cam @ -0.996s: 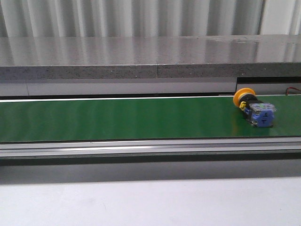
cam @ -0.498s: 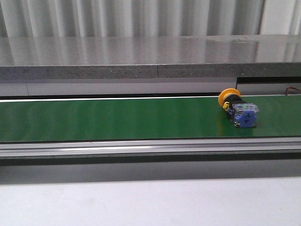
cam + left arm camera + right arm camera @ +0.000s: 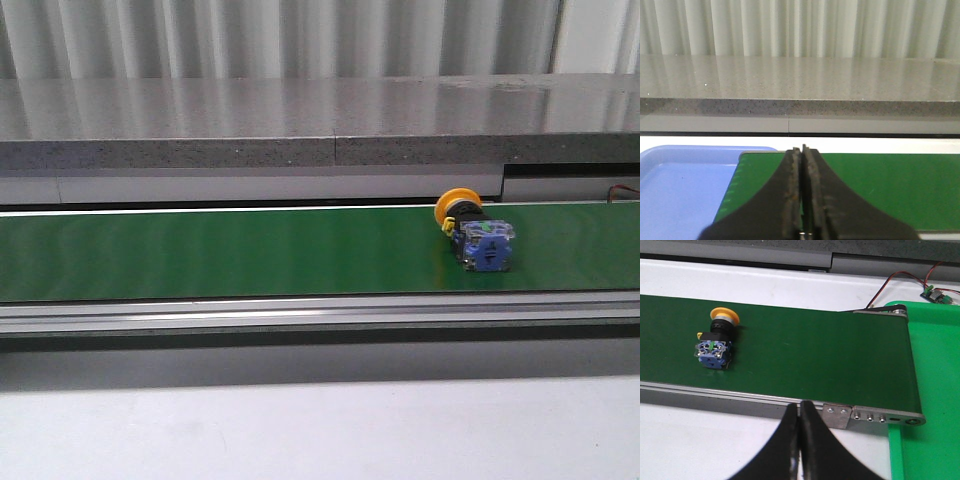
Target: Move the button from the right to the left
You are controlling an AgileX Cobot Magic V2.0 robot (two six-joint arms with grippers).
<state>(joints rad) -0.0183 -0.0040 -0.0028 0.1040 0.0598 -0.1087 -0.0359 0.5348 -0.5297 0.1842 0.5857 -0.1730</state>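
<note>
The button, with its orange-yellow cap, black collar and blue-and-clear base, lies on its side on the green conveyor belt, right of the middle. It also shows in the right wrist view, cap pointing away. My right gripper is shut and empty, over the belt's near frame, apart from the button. My left gripper is shut and empty, over the belt's left end; no button shows in that view. Neither gripper shows in the front view.
A blue tray lies beside the belt's left end. A green tray lies past the belt's right end roller. Red and black wires run to a small circuit board. A grey ledge runs behind the belt.
The button has travelled leftward along the belt, from near the right edge of the front view toward the middle. No gripper shows in the earlier frames.
</note>
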